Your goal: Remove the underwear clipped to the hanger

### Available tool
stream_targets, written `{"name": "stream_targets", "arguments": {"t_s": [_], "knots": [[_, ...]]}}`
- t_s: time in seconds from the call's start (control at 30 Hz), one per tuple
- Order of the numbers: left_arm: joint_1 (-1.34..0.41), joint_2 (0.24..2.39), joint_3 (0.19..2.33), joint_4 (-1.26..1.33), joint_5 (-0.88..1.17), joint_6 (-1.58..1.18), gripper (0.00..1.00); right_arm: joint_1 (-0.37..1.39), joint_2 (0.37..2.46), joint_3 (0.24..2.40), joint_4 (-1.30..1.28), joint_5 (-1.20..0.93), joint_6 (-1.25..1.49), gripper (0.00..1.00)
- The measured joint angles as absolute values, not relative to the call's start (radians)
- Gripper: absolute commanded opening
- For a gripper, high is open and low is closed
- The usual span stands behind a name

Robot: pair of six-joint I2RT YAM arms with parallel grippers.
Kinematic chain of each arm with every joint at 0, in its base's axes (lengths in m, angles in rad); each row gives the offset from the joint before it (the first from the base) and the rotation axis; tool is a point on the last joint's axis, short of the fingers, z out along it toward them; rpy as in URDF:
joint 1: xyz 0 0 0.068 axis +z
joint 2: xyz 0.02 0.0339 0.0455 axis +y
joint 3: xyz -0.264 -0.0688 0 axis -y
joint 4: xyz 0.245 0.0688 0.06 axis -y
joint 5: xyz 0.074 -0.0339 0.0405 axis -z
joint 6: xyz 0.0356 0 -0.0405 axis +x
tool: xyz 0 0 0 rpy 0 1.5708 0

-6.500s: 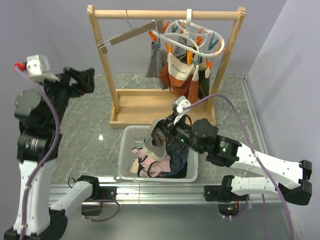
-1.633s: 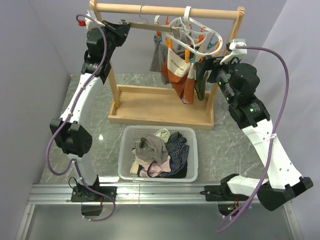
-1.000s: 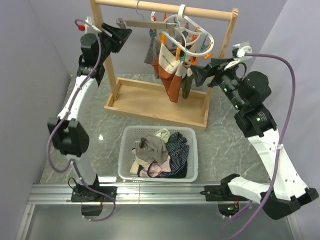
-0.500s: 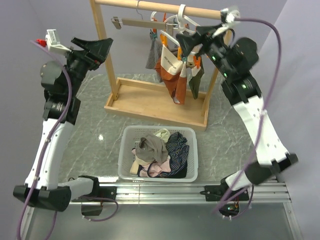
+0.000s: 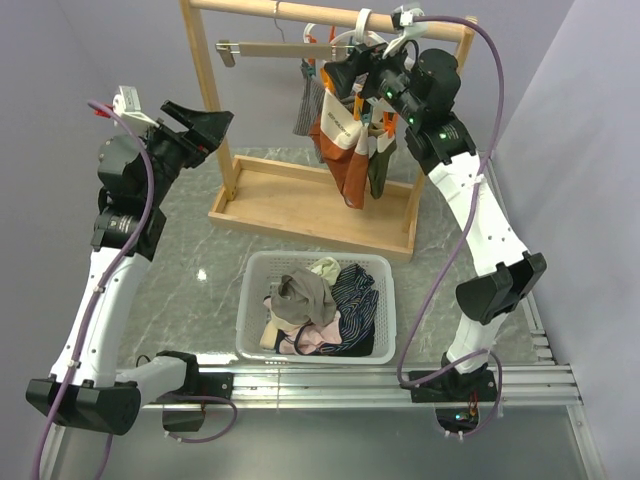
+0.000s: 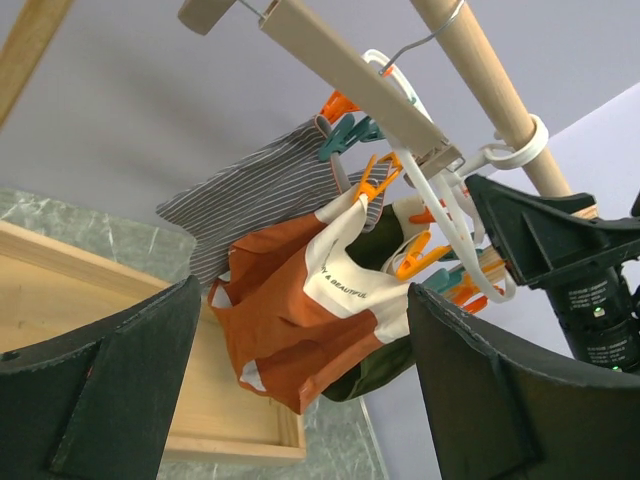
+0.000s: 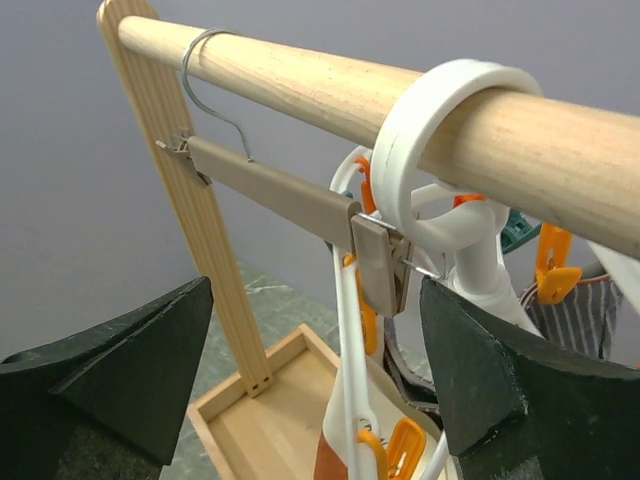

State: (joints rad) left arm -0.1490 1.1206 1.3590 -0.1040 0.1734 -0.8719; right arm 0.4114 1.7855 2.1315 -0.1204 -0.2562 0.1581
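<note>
The right gripper (image 5: pixel 345 75) is moving in closer to the hanger (image 5: pixel 362 20), gaping wide and empty, like the left gripper (image 5: pixel 200 125). The underwear (image 5: pixel 345 165) is hanging pegged beneath; the rack is standing upright.

Hanger (image 5: pixel 372 45) hooks over top rail (image 5: pixel 290 14) of wooden rack (image 5: pixel 310 215), w/ underwear (image 5: pixel 340 165) pegged below: rust-orange/cream piece in front, dark olive at its right, grey pin-striped behind at left. R gripper (image 5: pixel 338 74) sits at rail level, just beside hanger's left side; L gripper (image 5: pixel 215 135) is left of rack post (image 5: pixel 205 90), well apart from hanger, fingers spread. White basket (image 5: pixel 255 290) w/ loose garments (image 5: pixel 305 295) stands on table (image 5: pixel 190 250), near side of rack base.
</note>
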Motion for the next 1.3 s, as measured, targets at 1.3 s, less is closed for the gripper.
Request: {"name": "stream_targets", "arguments": {"t_s": [1.3], "knots": [[-0.144,1.075,1.336,-0.141,0.18,-0.867,0.88,0.438,1.919,2.19,0.023,-0.206,0.188,0.71]]}}
